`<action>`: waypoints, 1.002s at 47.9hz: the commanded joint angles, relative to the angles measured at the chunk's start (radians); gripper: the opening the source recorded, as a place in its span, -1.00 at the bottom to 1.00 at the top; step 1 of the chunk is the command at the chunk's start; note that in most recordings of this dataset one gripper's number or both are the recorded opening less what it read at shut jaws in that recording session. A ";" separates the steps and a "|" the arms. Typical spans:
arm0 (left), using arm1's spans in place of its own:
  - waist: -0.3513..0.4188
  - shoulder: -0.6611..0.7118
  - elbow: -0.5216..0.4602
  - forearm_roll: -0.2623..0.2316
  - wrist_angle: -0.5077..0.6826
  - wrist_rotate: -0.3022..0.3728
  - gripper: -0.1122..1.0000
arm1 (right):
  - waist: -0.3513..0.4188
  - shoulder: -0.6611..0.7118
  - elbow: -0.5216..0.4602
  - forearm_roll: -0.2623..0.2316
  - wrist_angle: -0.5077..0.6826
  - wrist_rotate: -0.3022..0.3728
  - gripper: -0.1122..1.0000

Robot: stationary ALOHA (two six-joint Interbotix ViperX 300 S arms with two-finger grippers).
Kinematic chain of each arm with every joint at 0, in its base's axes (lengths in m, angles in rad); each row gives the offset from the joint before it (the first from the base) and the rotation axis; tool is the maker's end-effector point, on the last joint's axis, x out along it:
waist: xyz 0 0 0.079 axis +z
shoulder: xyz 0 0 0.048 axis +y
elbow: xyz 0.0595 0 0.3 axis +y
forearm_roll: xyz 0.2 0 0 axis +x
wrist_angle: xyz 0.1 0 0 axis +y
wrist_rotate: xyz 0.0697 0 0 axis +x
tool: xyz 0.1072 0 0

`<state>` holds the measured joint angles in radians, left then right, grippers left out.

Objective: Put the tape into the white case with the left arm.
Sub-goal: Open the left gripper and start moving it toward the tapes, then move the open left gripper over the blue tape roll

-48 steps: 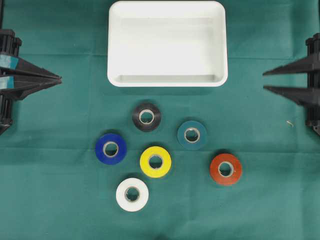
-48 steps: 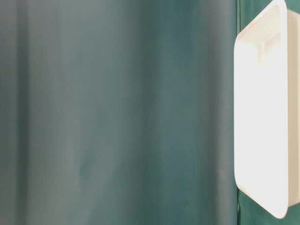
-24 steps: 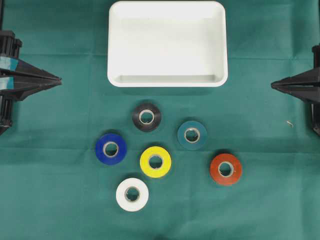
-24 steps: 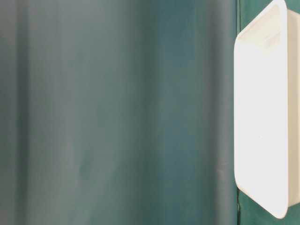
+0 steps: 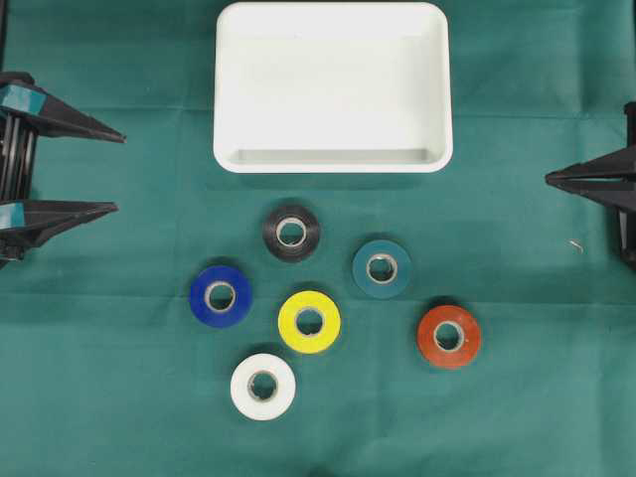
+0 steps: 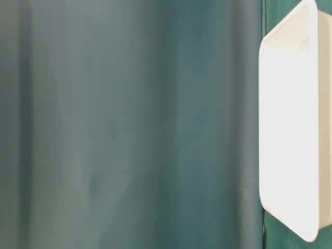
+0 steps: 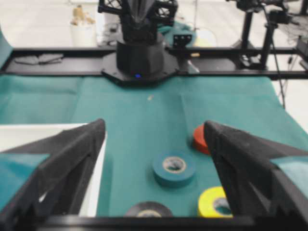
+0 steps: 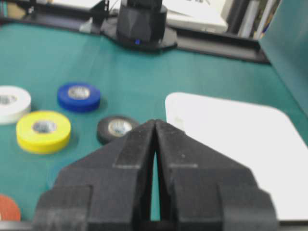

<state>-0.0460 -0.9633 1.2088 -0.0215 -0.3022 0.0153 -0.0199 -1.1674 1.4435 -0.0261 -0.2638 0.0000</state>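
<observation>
Several tape rolls lie flat on the green cloth in front of the white case (image 5: 333,164): black (image 5: 271,231), teal (image 5: 400,270), blue (image 5: 202,296), yellow (image 5: 290,323), red (image 5: 467,338) and white (image 5: 243,388). My left gripper (image 5: 120,173), with teal strips, stands open and empty at the left edge, far from the rolls. Its wrist view looks between the prongs (image 7: 154,125) at the teal roll (image 7: 174,167). At the right edge my right gripper (image 5: 549,179) is shut with nothing in it. The case holds nothing.
The opposite arm's black base (image 7: 139,53) stands at the far table edge, and the other base (image 8: 142,26) shows in the right wrist view. The table-level view shows only green cloth and the case's side (image 6: 288,129).
My left gripper has gone from shut to wide open in place. My right gripper, open a second ago, has shut and drawn slightly to the right. The rolls and the case have not moved.
</observation>
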 commanded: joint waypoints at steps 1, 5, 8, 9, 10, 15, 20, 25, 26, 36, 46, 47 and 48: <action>-0.006 0.029 -0.034 -0.002 0.009 0.002 0.98 | -0.002 0.009 -0.003 -0.011 0.020 0.000 -0.97; -0.006 0.052 -0.052 -0.002 0.031 0.002 0.98 | -0.002 0.006 0.009 -0.012 0.058 0.002 -0.97; -0.006 0.074 -0.069 -0.002 0.051 0.002 0.98 | -0.002 0.003 0.018 -0.012 0.078 0.002 -0.97; -0.006 0.080 -0.074 -0.002 0.060 0.002 0.98 | -0.002 0.003 0.020 -0.012 0.086 0.002 -0.97; -0.006 0.091 -0.083 -0.002 0.072 0.002 0.98 | -0.002 0.002 0.023 -0.012 0.092 0.003 -0.97; -0.006 0.130 -0.107 -0.005 0.112 0.002 0.98 | -0.002 -0.003 0.038 -0.012 0.117 0.003 -0.97; -0.006 0.175 -0.133 -0.005 0.152 -0.002 0.98 | -0.002 -0.008 0.060 -0.012 0.127 0.005 -0.97; -0.006 0.233 -0.163 -0.005 0.190 -0.002 0.98 | -0.002 -0.009 0.084 -0.012 0.133 0.011 -0.97; -0.006 0.244 -0.169 -0.005 0.196 -0.002 0.98 | -0.002 -0.009 0.087 -0.012 0.133 0.014 -0.97; -0.006 0.342 -0.222 -0.005 0.230 0.002 0.98 | -0.002 -0.009 0.100 -0.021 0.129 0.052 -0.97; -0.006 0.442 -0.282 -0.005 0.311 0.000 0.98 | -0.002 -0.011 0.114 -0.055 0.130 0.052 -0.97; -0.006 0.451 -0.290 -0.005 0.324 0.000 0.98 | -0.002 -0.011 0.117 -0.057 0.129 0.052 -0.97; -0.006 0.460 -0.298 -0.005 0.333 0.000 0.98 | -0.002 -0.011 0.118 -0.058 0.129 0.052 -0.97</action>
<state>-0.0476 -0.5308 0.9618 -0.0245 0.0031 0.0153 -0.0199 -1.1842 1.5693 -0.0782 -0.1273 0.0506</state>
